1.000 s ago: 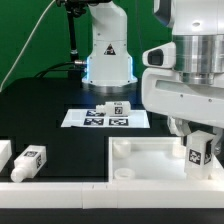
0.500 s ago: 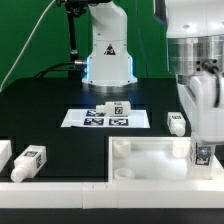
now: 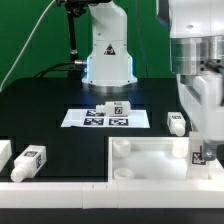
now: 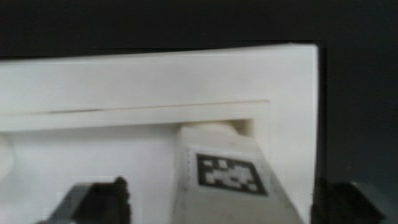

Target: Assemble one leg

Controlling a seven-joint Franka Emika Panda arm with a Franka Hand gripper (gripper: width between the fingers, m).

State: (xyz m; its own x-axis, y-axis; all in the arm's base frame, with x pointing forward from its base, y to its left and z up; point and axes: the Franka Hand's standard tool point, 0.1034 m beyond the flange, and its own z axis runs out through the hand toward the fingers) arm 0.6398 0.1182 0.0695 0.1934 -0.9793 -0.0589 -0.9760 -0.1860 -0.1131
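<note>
The leg (image 3: 204, 153), a stubby white peg with a square tag, stands upright in the near corner of the large white tray-like piece (image 3: 150, 158) at the exterior view's right. My gripper (image 3: 204, 140) is above it, open around its upper part. In the wrist view the leg (image 4: 224, 165) runs from the tray's corner (image 4: 214, 95) down between my two dark fingers (image 4: 107, 200), with its tag facing the camera. The leg's lower end, where it meets the corner hole, is hidden.
One more leg lies at the exterior view's left front. Another (image 3: 118, 108) sits on the marker board (image 3: 100, 118), and one (image 3: 176, 123) lies right of it. The robot base (image 3: 108, 50) stands behind.
One second ago the leg already stood upright in the tray corner. The wrist has since turned and the leg still stands upright. The gripper is opening.
</note>
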